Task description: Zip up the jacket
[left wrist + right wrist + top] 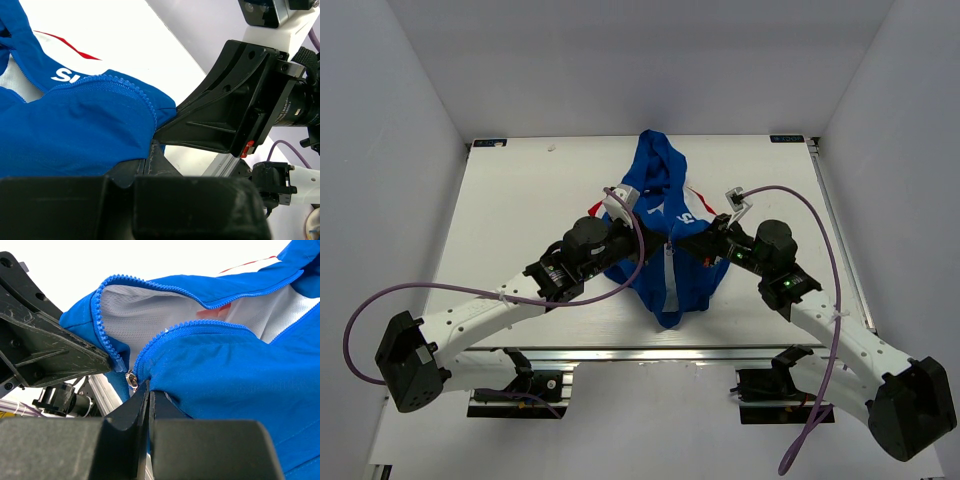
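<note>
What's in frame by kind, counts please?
jacket: 1
grippers: 2, the left gripper and the right gripper, each closed on the jacket's fabric
purple cables: 2, the left cable and the right cable
Total: 5

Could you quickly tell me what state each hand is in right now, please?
Left hand: closed, pinching the jacket at its front edge.
Right hand: closed, pinching the jacket's other front edge.
</note>
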Motion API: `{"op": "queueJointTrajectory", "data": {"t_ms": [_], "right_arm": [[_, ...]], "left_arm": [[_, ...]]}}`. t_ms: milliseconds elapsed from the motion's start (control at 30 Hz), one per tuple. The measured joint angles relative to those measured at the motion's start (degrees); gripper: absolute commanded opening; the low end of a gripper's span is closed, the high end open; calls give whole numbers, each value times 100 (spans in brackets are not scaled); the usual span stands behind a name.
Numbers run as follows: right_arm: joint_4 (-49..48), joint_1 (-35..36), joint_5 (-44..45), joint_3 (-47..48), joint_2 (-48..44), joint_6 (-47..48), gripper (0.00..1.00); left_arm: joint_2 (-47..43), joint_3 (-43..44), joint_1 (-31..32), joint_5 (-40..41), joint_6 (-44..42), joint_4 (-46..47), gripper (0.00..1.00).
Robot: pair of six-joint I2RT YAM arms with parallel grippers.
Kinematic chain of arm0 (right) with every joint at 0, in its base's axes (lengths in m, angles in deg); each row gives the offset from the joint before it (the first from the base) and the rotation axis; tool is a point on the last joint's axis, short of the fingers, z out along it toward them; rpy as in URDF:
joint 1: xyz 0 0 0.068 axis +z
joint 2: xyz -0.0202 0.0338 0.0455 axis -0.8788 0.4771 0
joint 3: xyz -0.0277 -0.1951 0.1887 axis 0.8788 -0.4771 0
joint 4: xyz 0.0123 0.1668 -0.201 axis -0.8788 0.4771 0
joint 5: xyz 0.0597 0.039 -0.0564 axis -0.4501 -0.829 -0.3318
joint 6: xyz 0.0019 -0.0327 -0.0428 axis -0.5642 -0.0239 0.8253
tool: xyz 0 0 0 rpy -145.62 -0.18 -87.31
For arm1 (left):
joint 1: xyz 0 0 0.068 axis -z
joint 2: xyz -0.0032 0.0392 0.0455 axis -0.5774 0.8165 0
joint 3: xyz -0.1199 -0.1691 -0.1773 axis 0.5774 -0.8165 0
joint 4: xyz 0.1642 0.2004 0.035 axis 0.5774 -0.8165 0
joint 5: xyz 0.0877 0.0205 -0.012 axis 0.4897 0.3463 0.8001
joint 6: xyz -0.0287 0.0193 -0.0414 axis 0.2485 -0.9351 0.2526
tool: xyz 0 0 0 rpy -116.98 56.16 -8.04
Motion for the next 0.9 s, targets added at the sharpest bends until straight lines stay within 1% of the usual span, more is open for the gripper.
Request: {"op": "queueJointTrajectory", "data": {"t_ms": [633, 900], "right_arm": [[-4, 4, 87, 0, -7, -70, 0], [-9, 17, 105, 0, 9, -146, 0]], "left_arm": [[2, -63, 0, -2, 0, 4, 0], [2, -74, 0, -160, 15, 13, 0]]}}
